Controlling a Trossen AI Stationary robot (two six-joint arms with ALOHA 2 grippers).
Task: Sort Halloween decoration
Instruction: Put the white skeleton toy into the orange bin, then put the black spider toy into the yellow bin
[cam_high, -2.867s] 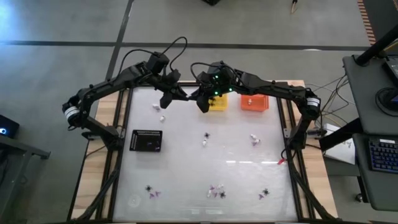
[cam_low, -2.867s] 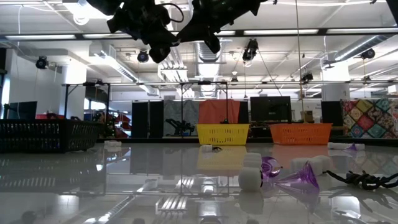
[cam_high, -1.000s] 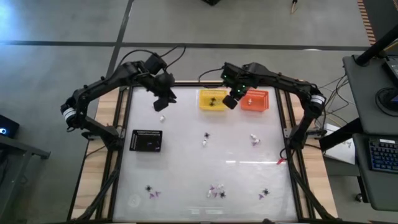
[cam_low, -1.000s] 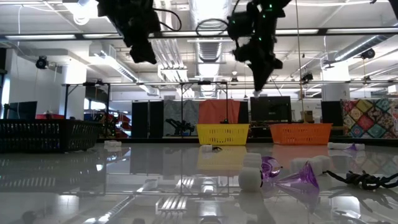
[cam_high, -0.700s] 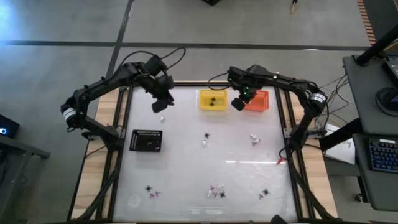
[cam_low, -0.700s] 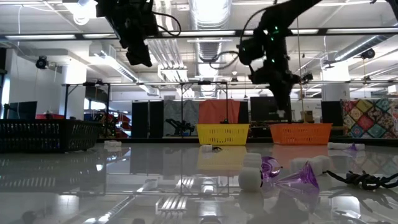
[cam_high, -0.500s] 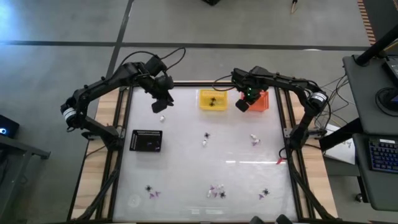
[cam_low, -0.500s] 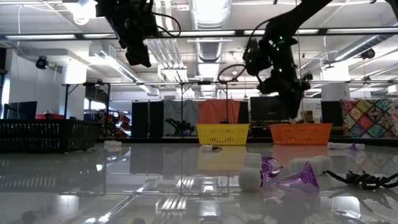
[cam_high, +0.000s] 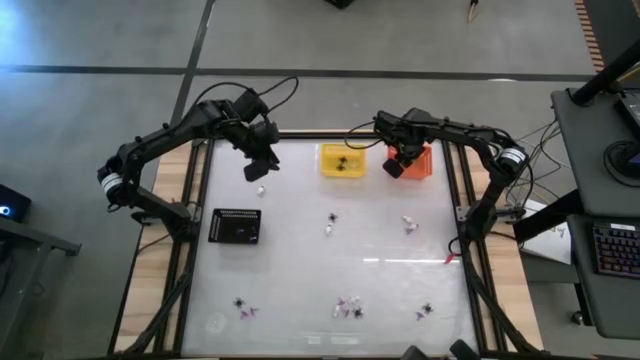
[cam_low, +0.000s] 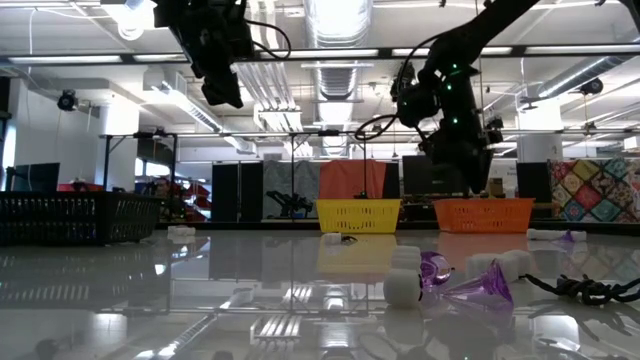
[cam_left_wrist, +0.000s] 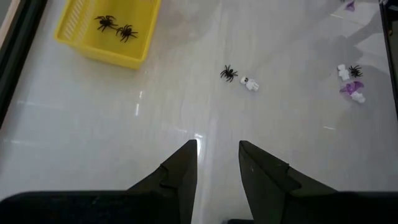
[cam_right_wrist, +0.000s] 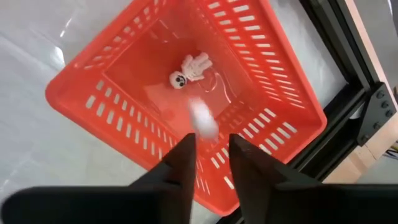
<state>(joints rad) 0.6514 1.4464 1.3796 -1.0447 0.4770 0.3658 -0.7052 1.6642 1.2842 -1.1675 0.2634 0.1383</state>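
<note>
- right claw (cam_right_wrist: 208, 146) hangs over the orange basket (cam_right_wrist: 273, 74), fingers spread, a blurred white trinket (cam_right_wrist: 203, 118) loose just beyond its tips.
- a white skeleton figure (cam_right_wrist: 189, 68) lies inside.
- yellow basket (cam_left_wrist: 74, 37): two black spiders (cam_left_wrist: 116, 26).
- left claw (cam_left_wrist: 217, 163) spread, empty.

Bright, even light from ceiling strips (cam_low: 340, 50) glares off the glossy desk (cam_low: 200, 290). A white trinket (cam_right_wrist: 203, 119) shows blurred; near purple trinkets (cam_low: 480, 285) look soft.
</note>
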